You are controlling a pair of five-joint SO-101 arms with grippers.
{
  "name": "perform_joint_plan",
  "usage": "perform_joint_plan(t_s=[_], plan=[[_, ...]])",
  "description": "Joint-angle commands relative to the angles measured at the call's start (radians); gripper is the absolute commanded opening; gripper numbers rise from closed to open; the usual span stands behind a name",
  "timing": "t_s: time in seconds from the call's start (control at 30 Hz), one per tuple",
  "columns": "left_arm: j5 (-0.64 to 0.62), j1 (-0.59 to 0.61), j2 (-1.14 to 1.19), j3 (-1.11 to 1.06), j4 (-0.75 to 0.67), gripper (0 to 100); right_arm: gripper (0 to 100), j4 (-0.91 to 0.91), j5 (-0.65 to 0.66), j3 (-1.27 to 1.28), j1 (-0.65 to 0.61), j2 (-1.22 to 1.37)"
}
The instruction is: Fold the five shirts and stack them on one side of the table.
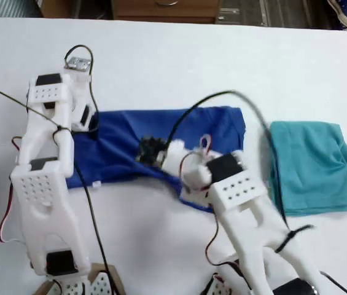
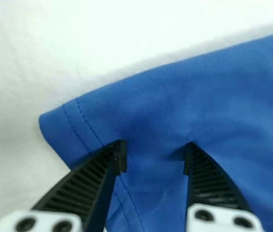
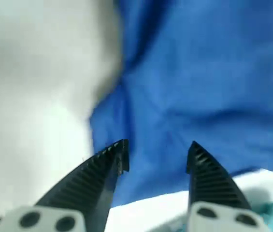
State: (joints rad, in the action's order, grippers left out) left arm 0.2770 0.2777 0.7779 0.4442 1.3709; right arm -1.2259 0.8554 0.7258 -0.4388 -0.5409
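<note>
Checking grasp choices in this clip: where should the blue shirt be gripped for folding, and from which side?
Probably the stitched corner of the blue shirt, near the open left tool: it lies flat with free edges on the table. Come from the bare-table side, sliding one finger under the hem.

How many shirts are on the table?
2. A blue shirt lies spread across the table's middle; a folded teal shirt sits right of it in the high view. The teal pile may hide others.
</note>
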Motion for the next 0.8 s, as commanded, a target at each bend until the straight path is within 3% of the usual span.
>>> perform_joint_plan(t_s=[0.0,0.2,0.37,0.57,0.77], plan=[[-0.006,-0.012,0.008,0.018,-0.04,21,19.4,0.147,0.0,-0.052,0.148,0.008],[-0.006,-0.012,0.008,0.018,-0.04,21,1.0,0.404,-0.043,-0.172,0.335,0.318],[-0.006,-0.012,0.008,0.018,-0.04,21,1.9,0.403,-0.201,-0.462,0.34,0.595],[-0.006,-0.012,0.008,0.018,-0.04,21,2.0,0.338,-0.207,-0.755,0.298,0.901],[-0.006,-0.012,0.008,0.018,-0.04,21,2.0,0.243,-0.206,-0.99,0.36,1.125]])
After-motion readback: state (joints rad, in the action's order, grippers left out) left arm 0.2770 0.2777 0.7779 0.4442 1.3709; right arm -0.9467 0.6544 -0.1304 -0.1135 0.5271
